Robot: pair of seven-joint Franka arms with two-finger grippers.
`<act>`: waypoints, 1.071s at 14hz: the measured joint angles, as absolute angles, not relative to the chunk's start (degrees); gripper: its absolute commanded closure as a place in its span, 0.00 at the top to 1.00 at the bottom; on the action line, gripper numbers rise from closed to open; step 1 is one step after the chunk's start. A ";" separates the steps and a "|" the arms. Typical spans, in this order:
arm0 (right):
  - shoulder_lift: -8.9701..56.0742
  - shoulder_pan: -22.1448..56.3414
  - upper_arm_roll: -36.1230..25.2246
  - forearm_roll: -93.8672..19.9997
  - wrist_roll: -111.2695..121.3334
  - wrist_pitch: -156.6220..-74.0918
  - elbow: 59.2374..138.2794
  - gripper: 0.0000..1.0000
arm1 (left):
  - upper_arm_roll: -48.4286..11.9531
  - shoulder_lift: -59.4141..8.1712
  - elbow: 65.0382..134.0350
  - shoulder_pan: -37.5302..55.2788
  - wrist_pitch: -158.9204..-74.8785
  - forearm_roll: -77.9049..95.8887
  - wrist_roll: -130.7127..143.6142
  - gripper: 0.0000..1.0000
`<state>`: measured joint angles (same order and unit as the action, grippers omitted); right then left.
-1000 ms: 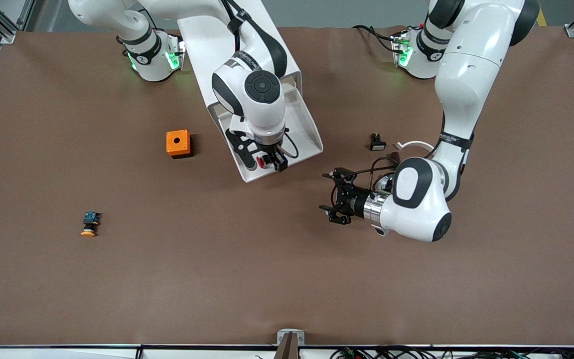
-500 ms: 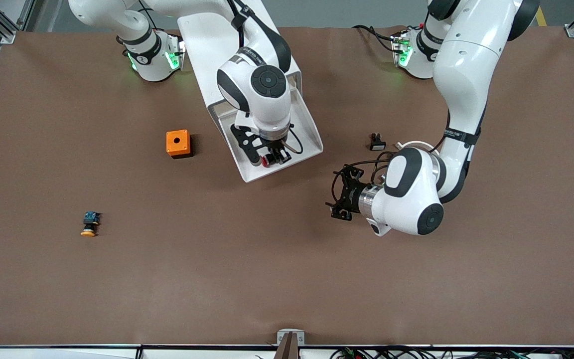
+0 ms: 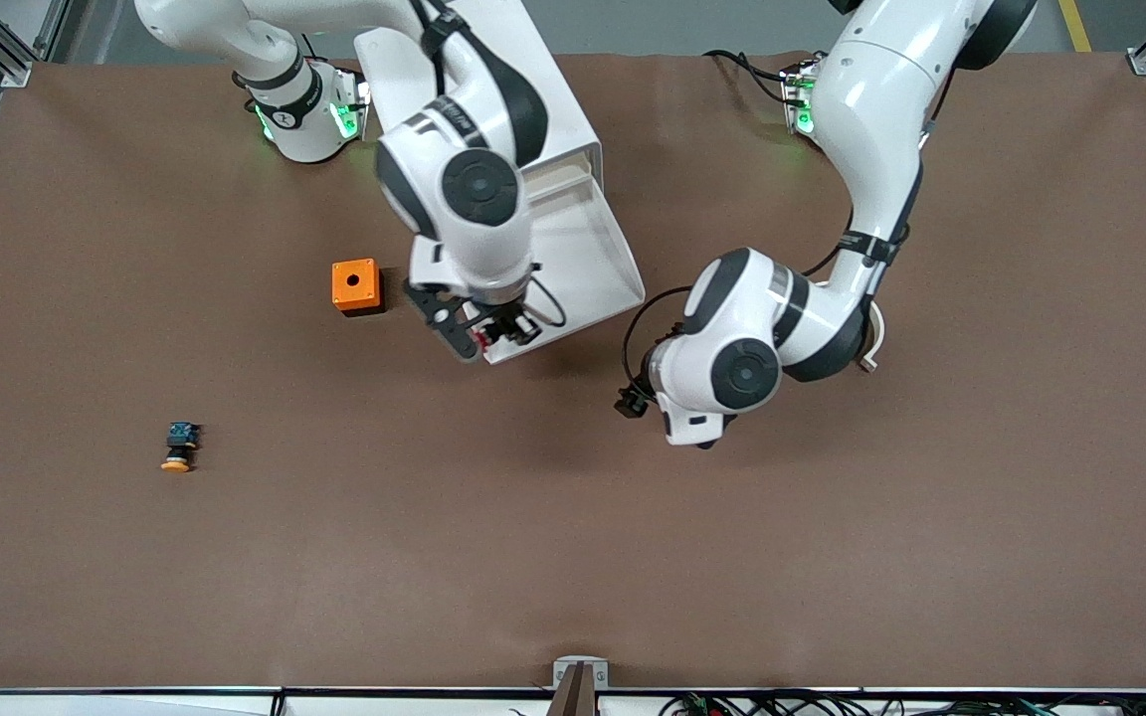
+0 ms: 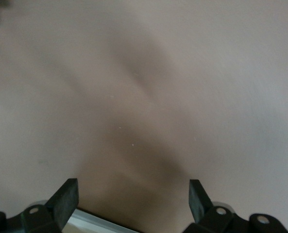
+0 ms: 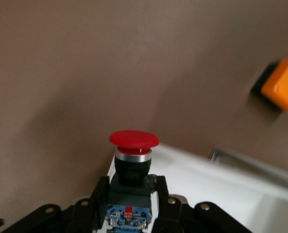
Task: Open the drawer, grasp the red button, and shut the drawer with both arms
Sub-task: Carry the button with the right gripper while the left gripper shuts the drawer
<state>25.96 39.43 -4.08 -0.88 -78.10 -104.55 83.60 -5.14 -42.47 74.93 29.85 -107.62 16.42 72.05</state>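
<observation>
Your right gripper [image 3: 493,333] carries the button [image 5: 133,154], fingers clamped on its body, over the open drawer's [image 3: 583,261] front lip. At four o'clock from it, your left gripper [image 4: 133,200] hangs spread-fingered over bare worktop [image 3: 573,537]. Putting down the button and closing the drawer appear left.

Button [image 5: 133,150]: red cap, black body, blue block. Box [image 3: 355,285] orange. Drawer [image 3: 573,254] white. Table [image 3: 832,547] brown.
</observation>
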 measured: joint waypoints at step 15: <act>20.43 5.00 -4.76 -0.84 -4.20 -135.11 112.98 0.00 | -12.29 -41.76 77.35 42.42 -108.32 16.03 71.28 1.00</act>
<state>20.43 5.00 -4.76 -0.84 -4.20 -135.11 112.98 -12.29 -41.76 77.35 42.42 -108.32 16.03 71.28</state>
